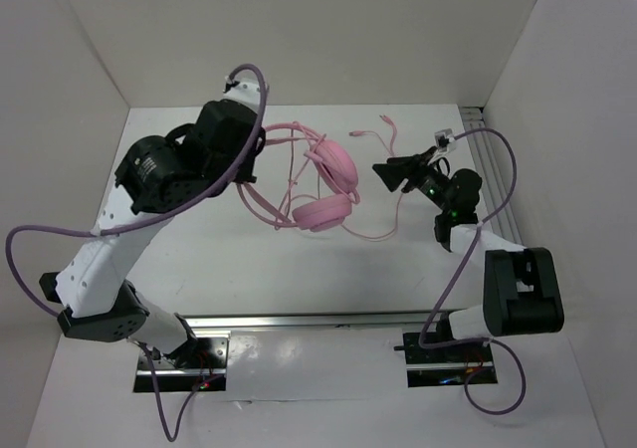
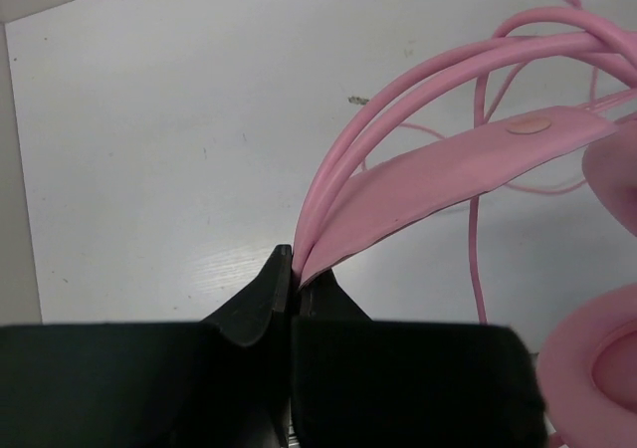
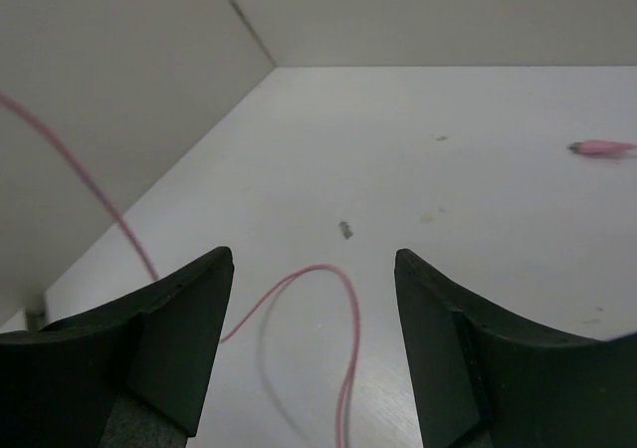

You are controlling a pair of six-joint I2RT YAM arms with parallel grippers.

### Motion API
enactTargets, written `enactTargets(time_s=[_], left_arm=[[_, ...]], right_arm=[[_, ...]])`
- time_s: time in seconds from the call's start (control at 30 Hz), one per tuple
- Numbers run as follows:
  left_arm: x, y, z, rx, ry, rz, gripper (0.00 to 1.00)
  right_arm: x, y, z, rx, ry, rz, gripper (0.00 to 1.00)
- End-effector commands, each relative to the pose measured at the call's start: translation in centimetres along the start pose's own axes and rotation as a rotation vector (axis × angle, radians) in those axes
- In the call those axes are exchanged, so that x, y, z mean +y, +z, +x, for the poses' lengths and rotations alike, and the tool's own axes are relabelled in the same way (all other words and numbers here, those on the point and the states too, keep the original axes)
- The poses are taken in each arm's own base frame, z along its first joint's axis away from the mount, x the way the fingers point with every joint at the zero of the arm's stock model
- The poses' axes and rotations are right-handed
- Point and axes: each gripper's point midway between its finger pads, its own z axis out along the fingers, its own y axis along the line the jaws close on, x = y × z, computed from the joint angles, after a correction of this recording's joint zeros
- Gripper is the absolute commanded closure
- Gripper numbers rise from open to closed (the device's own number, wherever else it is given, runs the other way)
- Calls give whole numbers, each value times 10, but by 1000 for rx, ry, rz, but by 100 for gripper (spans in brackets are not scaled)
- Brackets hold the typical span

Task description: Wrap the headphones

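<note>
The pink headphones (image 1: 325, 187) hang in the air over mid-table with the ear cups stacked and the thin headband arching left. My left gripper (image 1: 262, 145) is shut on the headband (image 2: 448, 169), pinching its wires and strap at the fingertips (image 2: 296, 269). An ear cup (image 2: 597, 358) shows at the right of the left wrist view. The thin pink cord (image 1: 382, 232) loops right from the cups, and its plug (image 1: 388, 119) lies near the back. My right gripper (image 1: 390, 172) is open and empty, just right of the headphones, above a cord loop (image 3: 343, 281). A plug (image 3: 602, 147) lies further off.
White walls close in the table on the left, back and right. A metal rail (image 1: 309, 319) runs along the near edge between the arm bases. Thick purple robot cables (image 1: 503, 159) hang off both arms.
</note>
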Motion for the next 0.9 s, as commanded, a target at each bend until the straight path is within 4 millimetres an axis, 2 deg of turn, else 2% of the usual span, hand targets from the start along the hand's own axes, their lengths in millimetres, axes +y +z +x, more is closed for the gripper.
enactTargets(time_s=[0.0,0.03,0.13,0.17,0.27,0.37,0.4,0.47,0.5,0.53,0.57,0.63,0.67,0.77,0.8,0.83,0.87], left_arm=[[0,-17,-35,-107,-173,64,100],[2,-17,-37,-109,-193,71,100],[6,-17,-41,-118,-223,71,100],[6,-17,-41,-118,-223,71,100],[11,-20,-44,-122,-256,87,100],[13,-18,-46,-123,-279,93,100],[10,-18,-45,-119,-278,109,100],[11,-17,-45,-115,-293,111,100],[10,-17,-48,-123,-298,114,100],[12,-16,-48,-120,-303,115,100],[12,-20,-48,-125,-306,127,100],[11,-14,-45,-111,-304,123,100],[14,-13,-45,-111,-309,115,100],[20,-9,-43,-108,-317,95,100],[21,-6,-44,-108,-325,96,100],[23,-11,-45,-117,-340,99,100],[25,-10,-47,-123,-349,98,100]], right_arm=[[61,-12,-1,3,-5,-316,26],[79,-12,9,28,28,-373,26],[94,-2,41,97,45,-424,23],[105,3,60,136,63,-446,23],[117,16,87,174,88,-461,23],[125,28,93,162,81,-490,23],[128,32,107,192,98,-500,23],[131,47,107,183,100,-501,23],[134,51,119,209,114,-510,23],[134,62,114,182,97,-505,23],[132,67,116,189,101,-500,23],[130,75,126,201,112,-493,23],[133,81,118,177,111,-509,23],[137,92,120,169,122,-509,23],[134,96,120,165,102,-493,27],[139,100,126,175,97,-493,33],[129,108,129,169,90,-444,46]])
